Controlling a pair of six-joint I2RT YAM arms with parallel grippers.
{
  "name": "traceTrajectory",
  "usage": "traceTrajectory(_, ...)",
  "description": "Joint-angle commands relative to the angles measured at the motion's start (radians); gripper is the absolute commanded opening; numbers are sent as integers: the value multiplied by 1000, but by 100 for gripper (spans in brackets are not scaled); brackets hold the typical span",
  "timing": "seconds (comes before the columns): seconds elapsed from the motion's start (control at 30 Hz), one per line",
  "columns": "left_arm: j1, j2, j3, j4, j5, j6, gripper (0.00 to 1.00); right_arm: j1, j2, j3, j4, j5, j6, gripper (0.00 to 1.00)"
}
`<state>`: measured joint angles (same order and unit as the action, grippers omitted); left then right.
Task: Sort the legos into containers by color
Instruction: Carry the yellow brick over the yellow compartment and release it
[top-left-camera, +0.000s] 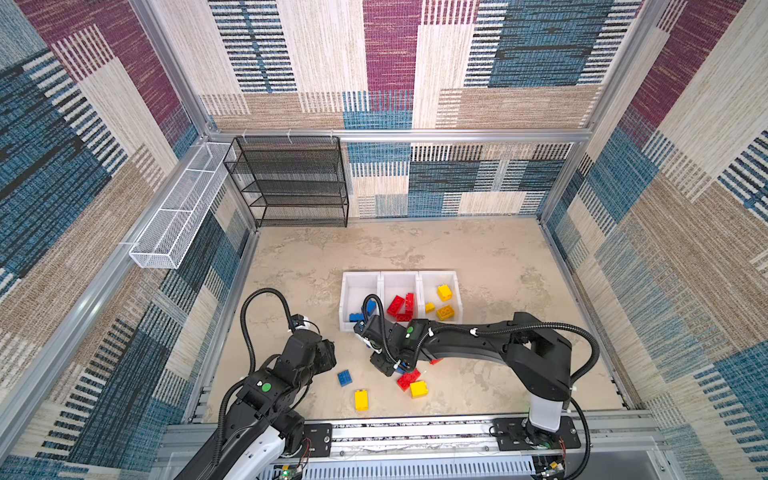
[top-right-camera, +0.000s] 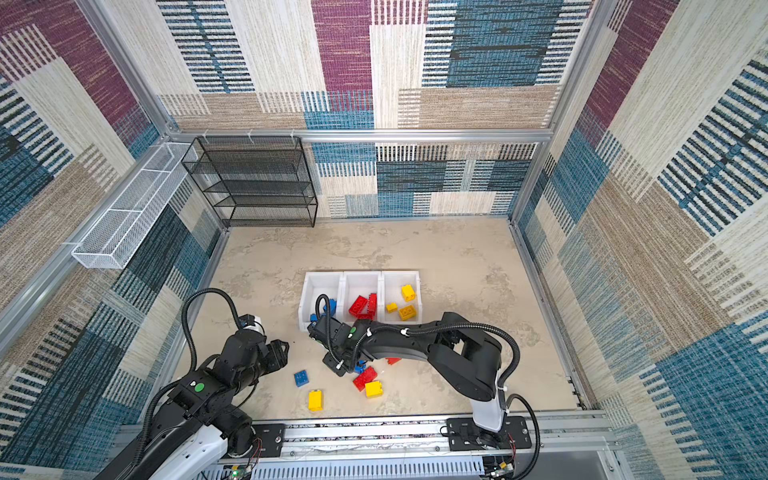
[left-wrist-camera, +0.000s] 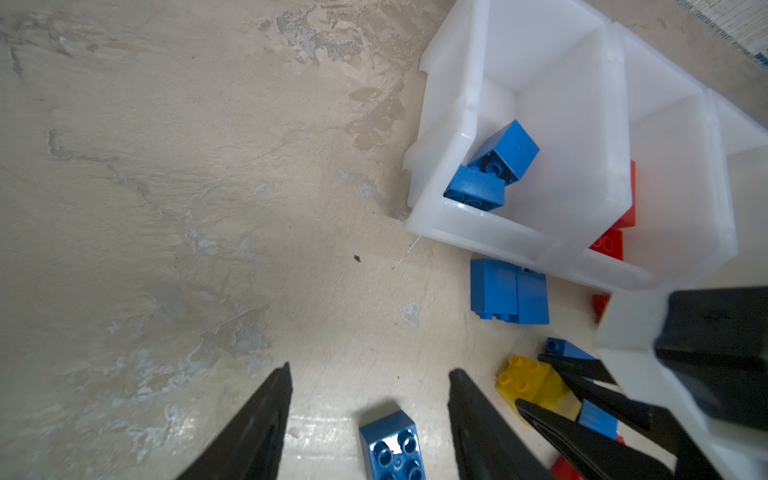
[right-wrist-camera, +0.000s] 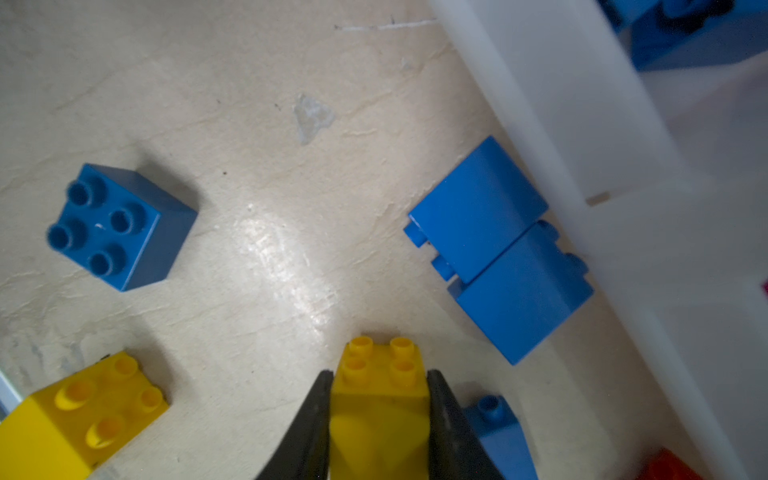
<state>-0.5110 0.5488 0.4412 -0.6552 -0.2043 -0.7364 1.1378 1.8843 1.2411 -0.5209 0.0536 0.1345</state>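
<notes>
We logged right gripper (right-wrist-camera: 379, 376) low, fingers clamped on a yellow brick (right-wrist-camera: 380, 419) near the bins (right-wrist-camera: 582, 124); left gripper (left-wrist-camera: 369, 370) hovered, fingers apart, open tabletop (left-wrist-camera: 166, 208) ahead.

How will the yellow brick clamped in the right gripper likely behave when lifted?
Probably rigid: the yellow brick shows undeformed square edges in the right gripper. Its smooth, glossy sides may slip. Small plastic, so likely light.

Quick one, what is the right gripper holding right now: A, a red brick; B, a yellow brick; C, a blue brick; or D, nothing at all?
B: in the right wrist view, the right gripper has its jaws closed on either side of a yellow brick, whose studs stick out past the fingertips.
</notes>
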Motion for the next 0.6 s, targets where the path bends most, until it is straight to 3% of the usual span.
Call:
traceTrajectory(0.0, 2, -1, 1, 0, -9, -29, 63, 1, -14, 4, 13, 13, 5, 32)
traceTrajectory(0.3, 2, 3, 7, -1, -1, -28, 63, -69, -135, 64, 5, 40, 0, 30)
traceTrajectory(0.57, 2, 14, 10, 0, 27, -34, 63, -359, -344, -9, -34, 147, 38, 30)
